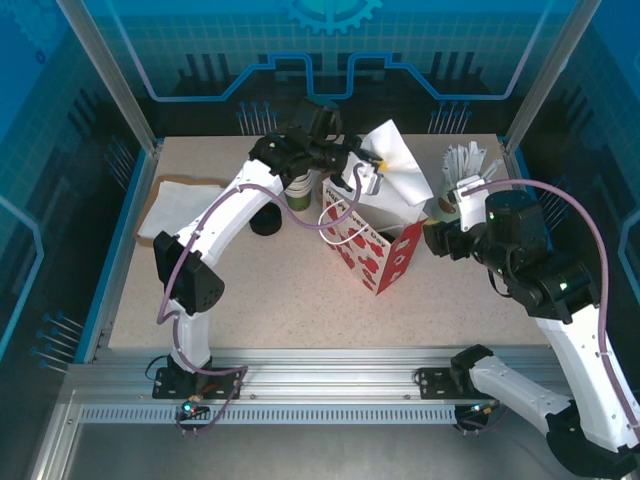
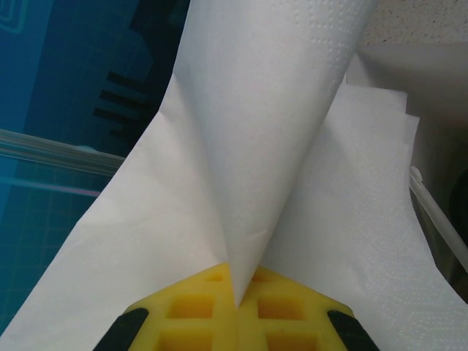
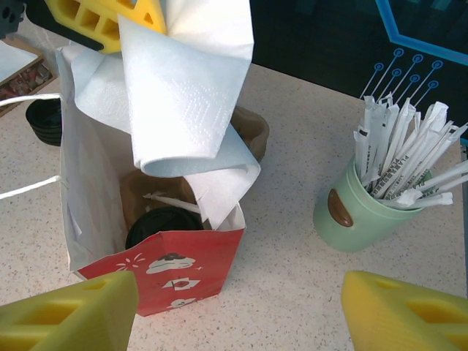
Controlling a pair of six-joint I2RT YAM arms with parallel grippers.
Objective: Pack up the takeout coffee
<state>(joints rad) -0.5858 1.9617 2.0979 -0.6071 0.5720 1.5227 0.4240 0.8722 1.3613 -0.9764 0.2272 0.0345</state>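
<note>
Right wrist view looks down into a red-and-white paper bag standing open near the middle of the desk. Inside it sits a brown cardboard holder, and in that holder the takeout coffee, of which only the round black lid shows. A white napkin hangs over the bag's mouth, its lower folds dipping in above the lid. The left claw is pinched tight on the napkin's top edge. The right claw hovers just beside the bag on the side facing the desk's right edge, its yellow fingers spread wide with nothing between them. Toward the far right corner stands a pale green mug stuffed with paper-wrapped straws. Left of the bag, a small stack of black lids stands on the desk near a stack of cups.
</note>
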